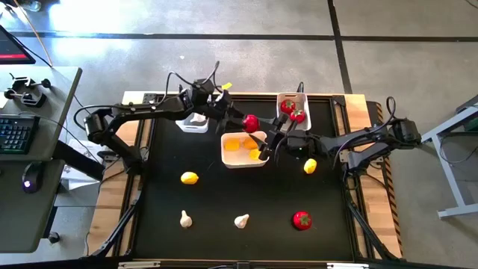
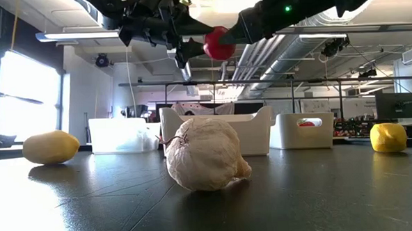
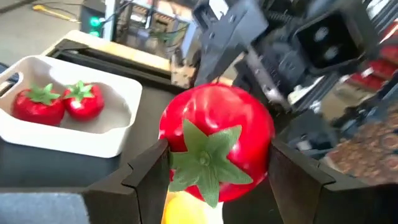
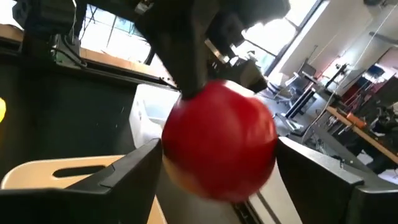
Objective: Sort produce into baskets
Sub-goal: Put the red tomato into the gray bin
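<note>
We are partway through the sort. Taking the wide basket [image 1: 243,150] in the middle of the table as our landmark: it already holds a few yellow lemons [image 1: 233,144]. The narrow basket [image 1: 292,103] behind it and to the right holds two red tomatoes [image 1: 293,110], and the other narrow basket [image 1: 194,122] behind it to the left has contents we cannot make out.

Just above the wide basket's back edge, one tomato [image 1: 251,122] hangs in the air. The left gripper [image 3: 214,177] is clamped on it, fingers against both sides. The right gripper [image 4: 214,168] has its fingers spread on either side of the same fruit; whether they touch it we cannot tell. We judge this a handover toward the tomato basket.

Left on the table, in front of the wide basket: a lemon on the left [image 1: 190,178], two garlic bulbs [image 1: 185,218], and a tomato [image 1: 301,220]. Another lemon [image 1: 310,166] lies just right of the basket.
</note>
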You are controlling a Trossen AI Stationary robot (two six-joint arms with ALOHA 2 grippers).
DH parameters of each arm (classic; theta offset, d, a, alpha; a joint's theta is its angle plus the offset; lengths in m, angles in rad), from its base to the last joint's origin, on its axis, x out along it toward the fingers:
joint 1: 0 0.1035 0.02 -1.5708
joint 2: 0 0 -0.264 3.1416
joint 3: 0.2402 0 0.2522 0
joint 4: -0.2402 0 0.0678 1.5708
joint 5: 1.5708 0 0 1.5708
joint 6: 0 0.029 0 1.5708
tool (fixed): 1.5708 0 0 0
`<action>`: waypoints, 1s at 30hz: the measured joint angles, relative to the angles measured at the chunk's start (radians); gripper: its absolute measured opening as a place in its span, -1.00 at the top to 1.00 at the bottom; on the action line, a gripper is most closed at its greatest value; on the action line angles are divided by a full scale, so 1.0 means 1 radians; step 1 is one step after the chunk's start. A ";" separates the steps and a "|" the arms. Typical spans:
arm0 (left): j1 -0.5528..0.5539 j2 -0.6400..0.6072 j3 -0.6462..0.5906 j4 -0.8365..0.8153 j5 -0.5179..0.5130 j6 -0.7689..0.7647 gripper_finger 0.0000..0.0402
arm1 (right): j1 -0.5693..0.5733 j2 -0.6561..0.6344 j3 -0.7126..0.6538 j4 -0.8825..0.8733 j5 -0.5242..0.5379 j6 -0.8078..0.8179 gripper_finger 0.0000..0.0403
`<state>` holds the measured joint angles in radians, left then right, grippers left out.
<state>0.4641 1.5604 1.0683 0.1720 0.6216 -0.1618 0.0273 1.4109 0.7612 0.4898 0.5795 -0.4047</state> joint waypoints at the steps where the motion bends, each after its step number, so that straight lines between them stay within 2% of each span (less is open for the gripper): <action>1: 0.005 0.000 0.000 0.014 0.014 -0.012 -0.06 | 0.000 0.000 0.000 -0.003 0.005 0.009 -0.51; 8: 0.037 -0.002 0.005 0.044 0.032 -0.012 0.00 | 0.002 0.003 -0.003 0.006 0.059 -0.017 -0.56; 11: 0.054 -0.002 0.004 0.060 0.031 -0.012 0.11 | 0.012 0.003 -0.003 0.001 0.098 -0.043 -0.52; 17: 0.067 -0.002 0.004 0.034 0.050 0.020 0.40 | 0.015 0.003 -0.003 -0.016 0.100 -0.015 -0.39; 21: 0.066 -0.002 0.001 -0.036 0.044 0.115 0.60 | 0.015 0.003 -0.003 -0.104 0.095 0.102 -0.31; 24: 0.050 -0.002 -0.032 -0.042 -0.024 0.187 0.77 | 0.015 0.003 -0.003 -0.213 0.058 0.212 -0.24; 27: 0.029 -0.002 -0.097 0.033 -0.097 0.216 0.95 | 0.015 0.003 -0.003 -0.275 0.016 0.305 -0.13; 30: 0.015 -0.002 -0.170 0.147 -0.107 0.213 0.97 | 0.015 0.003 -0.003 -0.298 -0.057 0.376 0.00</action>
<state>0.4794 1.5585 0.8988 0.3191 0.5143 0.0510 0.0422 1.4136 0.7578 0.1922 0.5228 -0.0291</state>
